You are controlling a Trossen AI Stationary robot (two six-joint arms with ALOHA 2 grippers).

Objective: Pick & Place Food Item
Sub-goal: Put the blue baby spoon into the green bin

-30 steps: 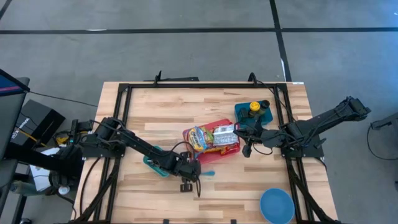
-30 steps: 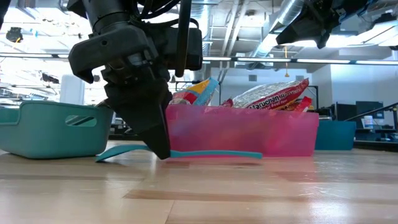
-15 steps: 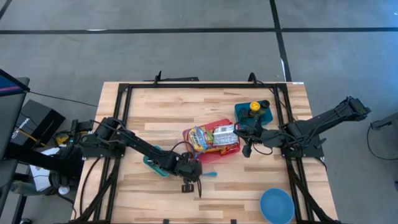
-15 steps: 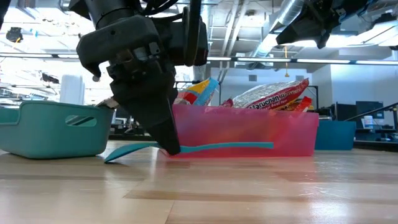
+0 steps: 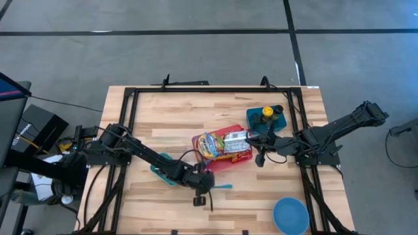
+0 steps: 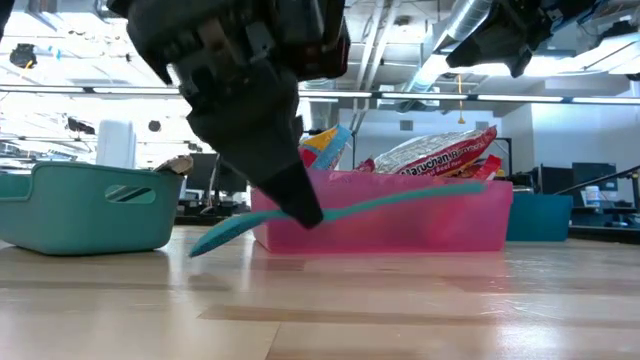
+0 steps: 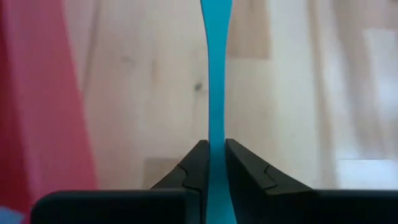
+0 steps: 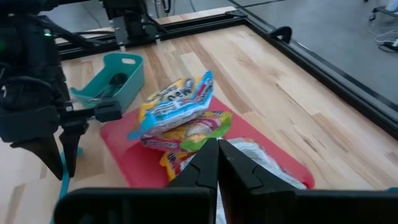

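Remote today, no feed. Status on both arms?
Left tool shut on teal spoon, one end lifted off table. Right tool shut, hovering over pink bin of snack packets. Nothing in the way.

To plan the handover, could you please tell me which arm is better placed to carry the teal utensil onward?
Left: its claw is shut on the teal utensil, lifted off the table. The right claw hovers over the pink bin.

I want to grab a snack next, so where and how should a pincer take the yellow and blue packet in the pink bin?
Grip the yellow and blue packet by its raised upper edge, coming down from above. It stands above the pink bin rim, on top of the other packets, so that edge looks free while the bin walls block the sides.
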